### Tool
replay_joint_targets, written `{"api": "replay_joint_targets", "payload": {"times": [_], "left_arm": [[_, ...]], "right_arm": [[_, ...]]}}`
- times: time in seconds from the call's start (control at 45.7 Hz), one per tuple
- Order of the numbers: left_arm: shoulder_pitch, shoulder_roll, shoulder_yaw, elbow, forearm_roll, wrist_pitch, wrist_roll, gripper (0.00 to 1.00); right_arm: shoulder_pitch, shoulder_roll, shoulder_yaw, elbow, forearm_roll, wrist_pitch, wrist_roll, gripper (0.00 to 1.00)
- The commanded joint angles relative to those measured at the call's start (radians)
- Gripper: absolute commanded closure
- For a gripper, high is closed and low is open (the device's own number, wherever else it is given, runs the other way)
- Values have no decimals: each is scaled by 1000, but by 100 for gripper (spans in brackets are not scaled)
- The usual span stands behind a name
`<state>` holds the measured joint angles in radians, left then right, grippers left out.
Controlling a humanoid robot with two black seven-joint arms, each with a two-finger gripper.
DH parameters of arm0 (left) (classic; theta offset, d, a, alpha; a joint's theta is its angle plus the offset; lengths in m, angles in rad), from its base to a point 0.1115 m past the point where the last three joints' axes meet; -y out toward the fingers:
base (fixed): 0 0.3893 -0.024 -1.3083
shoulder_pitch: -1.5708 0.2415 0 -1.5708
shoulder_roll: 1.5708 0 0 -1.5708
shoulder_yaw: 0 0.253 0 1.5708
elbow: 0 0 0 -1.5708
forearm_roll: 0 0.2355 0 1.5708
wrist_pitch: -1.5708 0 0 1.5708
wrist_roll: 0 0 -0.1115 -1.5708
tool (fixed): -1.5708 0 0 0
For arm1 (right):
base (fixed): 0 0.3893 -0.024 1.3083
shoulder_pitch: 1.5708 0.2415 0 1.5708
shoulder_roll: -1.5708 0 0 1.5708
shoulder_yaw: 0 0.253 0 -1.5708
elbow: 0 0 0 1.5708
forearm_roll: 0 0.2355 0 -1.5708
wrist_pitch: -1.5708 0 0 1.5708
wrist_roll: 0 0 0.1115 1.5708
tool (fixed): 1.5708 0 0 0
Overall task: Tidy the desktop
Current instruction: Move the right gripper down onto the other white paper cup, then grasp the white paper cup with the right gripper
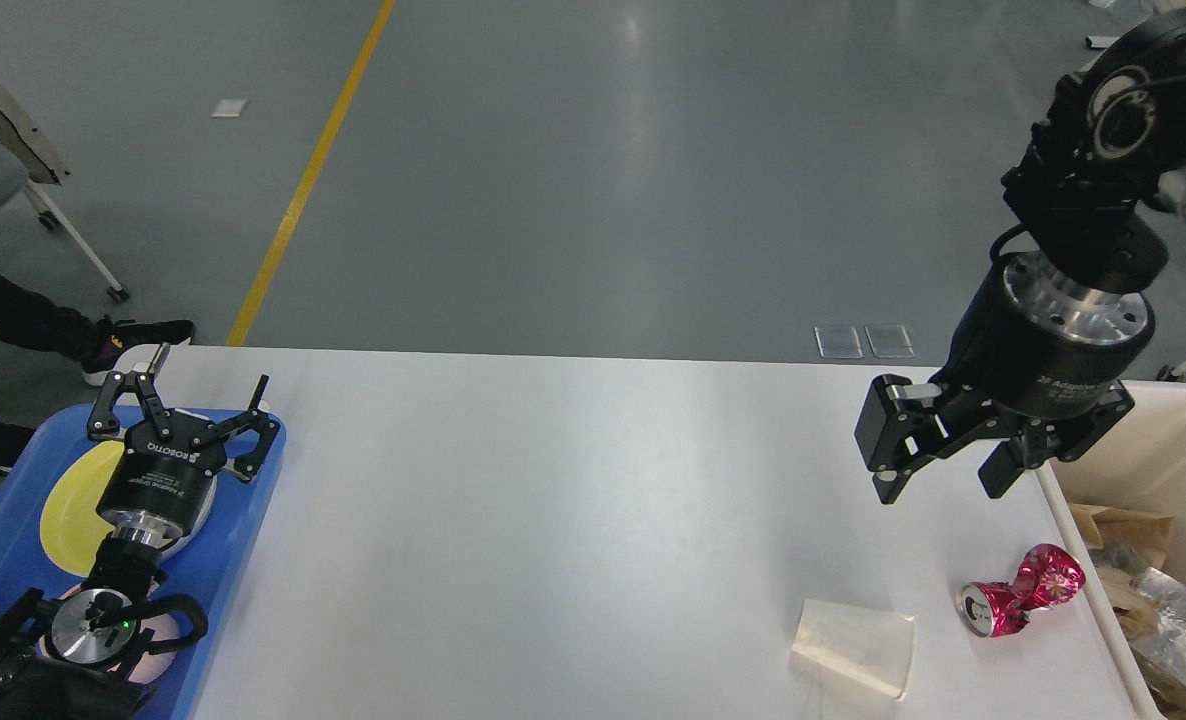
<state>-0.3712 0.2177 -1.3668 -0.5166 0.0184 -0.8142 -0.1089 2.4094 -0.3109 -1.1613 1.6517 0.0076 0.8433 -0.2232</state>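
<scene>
Right gripper (943,480) fingers spread wide, empty, above crushed pink can (1021,592) near desktop (553,520) right edge. Left gripper (188,400) wide over blue tray (243,540). Risk: descent nudging can sideways, 1 finger clipping beige bin (1153,440).

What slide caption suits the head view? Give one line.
Right gripper open above the desktop, near crushed can; left gripper open over blue tray.

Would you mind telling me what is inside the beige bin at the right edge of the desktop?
Inside the beige bin, crumpled brown paper and a silvery foil wrapper are visible. Whatever lies beneath them or beyond the picture's edge cannot be seen.
</scene>
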Motion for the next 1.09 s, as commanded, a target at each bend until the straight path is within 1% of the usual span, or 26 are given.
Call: {"api": "replay_joint_targets", "payload": {"times": [0.0,0.066,0.131,0.175,0.241,0.35,0.394,0.503,0.569,0.635,0.7,0.722,0.853,1.072], "left_arm": [[0,0,0,0,0,0,0,3],[0,0,0,0,0,0,0,3],[0,0,0,0,0,0,0,3],[0,0,0,0,0,0,0,3],[0,0,0,0,0,0,0,3],[0,0,0,0,0,0,0,3],[0,0,0,0,0,0,0,3],[0,0,0,0,0,0,0,3],[0,0,0,0,0,0,0,3],[0,0,0,0,0,0,0,3],[0,0,0,0,0,0,0,3],[0,0,0,0,0,0,0,3],[0,0,0,0,0,0,0,3],[0,0,0,0,0,0,0,3]], "right_arm": [[-153,4,9,-47,-17,-127,-2,0],[-229,4,40,-59,-27,-158,-2,0],[-311,-2,103,-59,-41,-193,-2,6],[-373,-4,139,-59,-82,-228,-4,8],[-461,6,178,-56,-205,-317,-5,8],[-565,22,186,-50,-449,-525,-4,7],[-601,39,181,-50,-544,-564,-2,8],[-648,69,183,-44,-793,-561,10,8],[-688,75,181,-38,-882,-560,15,9],[-720,84,181,-38,-939,-560,33,11],[-743,92,180,-43,-969,-560,62,11],[-757,96,178,-47,-978,-560,65,11],[-869,159,164,-145,-1005,-560,64,11],[-967,171,143,-256,-1003,-563,58,11]]}}
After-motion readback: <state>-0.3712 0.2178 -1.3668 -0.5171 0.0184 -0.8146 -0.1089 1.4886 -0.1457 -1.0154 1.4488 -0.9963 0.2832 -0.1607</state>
